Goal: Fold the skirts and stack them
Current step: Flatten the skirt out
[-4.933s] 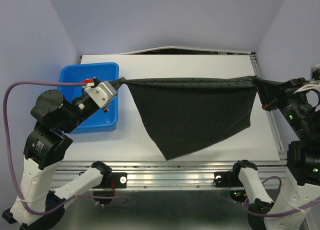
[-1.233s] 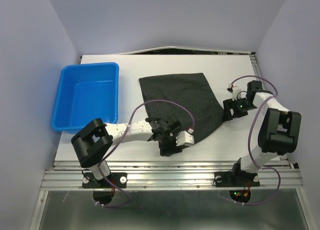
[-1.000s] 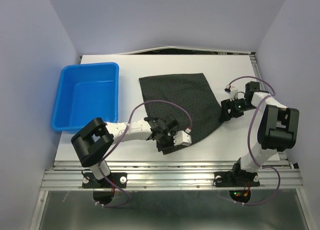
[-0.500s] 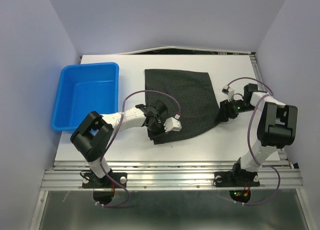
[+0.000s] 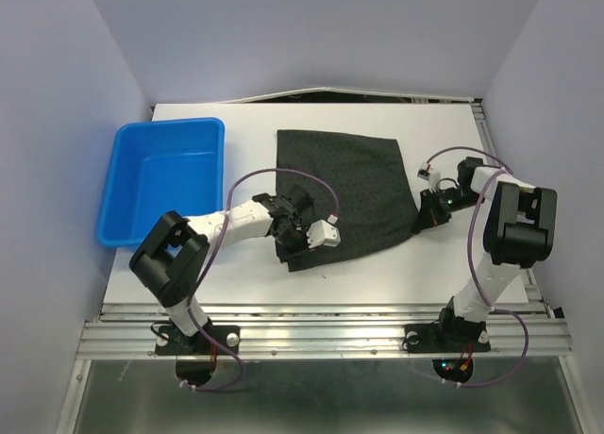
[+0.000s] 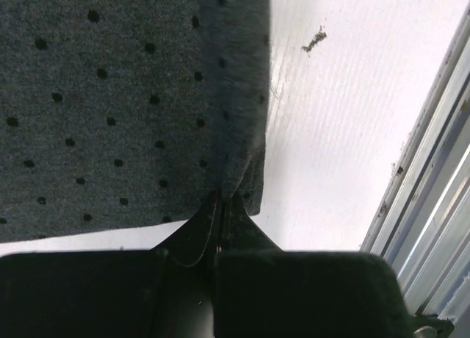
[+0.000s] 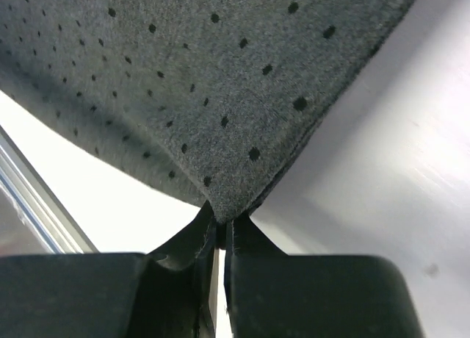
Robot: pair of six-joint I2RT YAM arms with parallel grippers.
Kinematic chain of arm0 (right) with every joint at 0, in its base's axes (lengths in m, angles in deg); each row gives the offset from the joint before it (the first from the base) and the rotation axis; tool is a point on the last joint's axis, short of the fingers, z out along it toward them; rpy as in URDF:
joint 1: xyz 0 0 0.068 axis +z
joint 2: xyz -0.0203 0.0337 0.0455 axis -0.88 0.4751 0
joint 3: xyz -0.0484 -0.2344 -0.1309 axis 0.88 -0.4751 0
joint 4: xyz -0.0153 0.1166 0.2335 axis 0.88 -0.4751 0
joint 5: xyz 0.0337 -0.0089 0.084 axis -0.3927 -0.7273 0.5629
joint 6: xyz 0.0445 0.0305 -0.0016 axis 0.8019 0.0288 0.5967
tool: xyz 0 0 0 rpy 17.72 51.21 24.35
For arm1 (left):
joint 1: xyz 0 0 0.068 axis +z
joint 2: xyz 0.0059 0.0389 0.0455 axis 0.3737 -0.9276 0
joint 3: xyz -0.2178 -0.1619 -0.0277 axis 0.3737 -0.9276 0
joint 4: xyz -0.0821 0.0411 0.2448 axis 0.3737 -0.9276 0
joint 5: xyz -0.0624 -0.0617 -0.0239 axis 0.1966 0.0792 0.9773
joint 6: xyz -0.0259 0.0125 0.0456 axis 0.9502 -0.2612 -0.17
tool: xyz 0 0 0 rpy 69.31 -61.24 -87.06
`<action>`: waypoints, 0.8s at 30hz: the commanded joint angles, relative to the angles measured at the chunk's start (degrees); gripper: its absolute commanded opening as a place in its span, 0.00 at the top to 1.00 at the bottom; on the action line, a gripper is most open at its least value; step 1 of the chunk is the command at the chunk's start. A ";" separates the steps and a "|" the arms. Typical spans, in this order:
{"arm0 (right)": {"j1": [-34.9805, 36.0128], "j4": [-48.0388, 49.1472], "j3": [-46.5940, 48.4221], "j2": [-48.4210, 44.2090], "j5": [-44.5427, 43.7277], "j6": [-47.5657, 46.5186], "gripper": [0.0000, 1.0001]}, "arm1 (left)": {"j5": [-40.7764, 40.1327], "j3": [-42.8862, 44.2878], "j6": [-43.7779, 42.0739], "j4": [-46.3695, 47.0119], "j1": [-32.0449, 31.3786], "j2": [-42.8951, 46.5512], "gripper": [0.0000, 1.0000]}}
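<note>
The left claw [image 5: 290, 256] is pinched shut on the near-left corner of the skirt [image 5: 347, 191], low over the worktop [image 5: 236, 123]. In the left wrist view, its fingers [image 6: 197, 231] meet with no gap, and the cloth's [image 6: 110, 95] corner tip is caught between them. A second layer of cloth shows along the edge just above the tips. To the right of that edge lies the bare worktop [image 6: 330, 132], and beyond it a metal rail [image 6: 433, 191].

The right claw [image 5: 419, 221] is likewise clamped on the skirt, at its right-hand corner. In the right wrist view, the pointed corner of the dotted cloth [image 7: 220, 81] runs down into the closed fingers [image 7: 183, 246], with the white worktop [image 7: 367, 191] on either side.

From above, the skirt lies spread on the middle-right of the worktop. Its far edge is nearly straight, and its near edge slants between the two claws. The left arm's purple cable [image 5: 274, 174] arches over the skirt's left part. A blue tub [image 5: 160, 184] sits on the left of the worktop, apart from the skirt. Only this one skirt can be seen.
</note>
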 commanded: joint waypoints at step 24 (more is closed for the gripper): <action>4.07 -23.18 9.23 -18.35 -17.85 -10.28 0.17 | 6.02 -0.03 -2.22 -11.73 -10.18 20.80 0.36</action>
